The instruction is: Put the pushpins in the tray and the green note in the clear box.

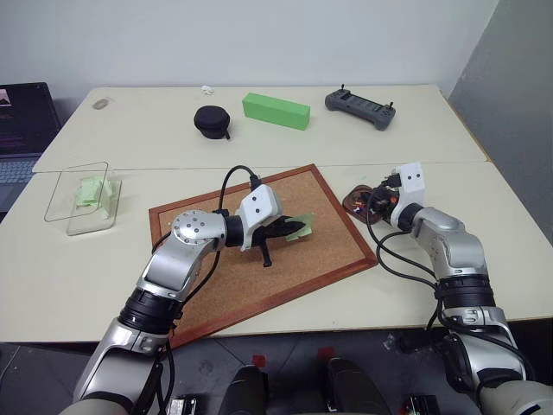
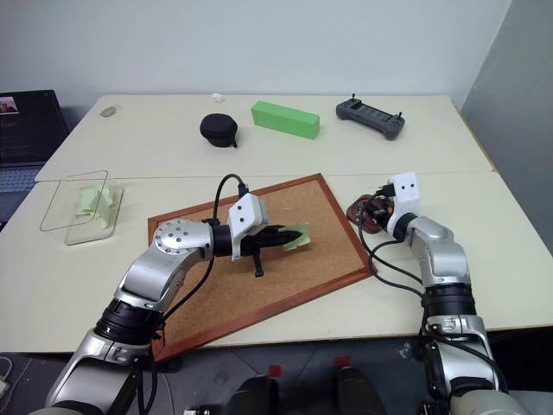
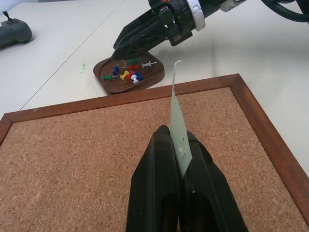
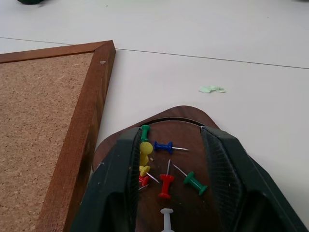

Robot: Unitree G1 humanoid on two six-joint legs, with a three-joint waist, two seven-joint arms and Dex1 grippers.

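Note:
My left gripper (image 3: 171, 133) is shut on the pale green note (image 3: 177, 116), which sticks out edge-on past the fingertips above the cork board (image 1: 259, 268). In the head views the green note (image 1: 299, 228) hangs over the board's middle. Off the board's right corner sits the dark brown tray (image 4: 183, 113) with several pushpins (image 4: 166, 169) in green, blue, red, yellow and white lying in it. My right gripper (image 4: 171, 130) stands open just over the tray, one finger at each side of the pins, with nothing held. The clear box (image 1: 82, 199) stands at the left with pale green paper inside.
At the back of the table are a bright green block (image 1: 276, 110), a black round case (image 1: 211, 121) and a grey controller (image 1: 359, 107). A laptop (image 1: 22, 130) sits at the far left. A tiny green scrap (image 4: 211, 89) lies beyond the tray.

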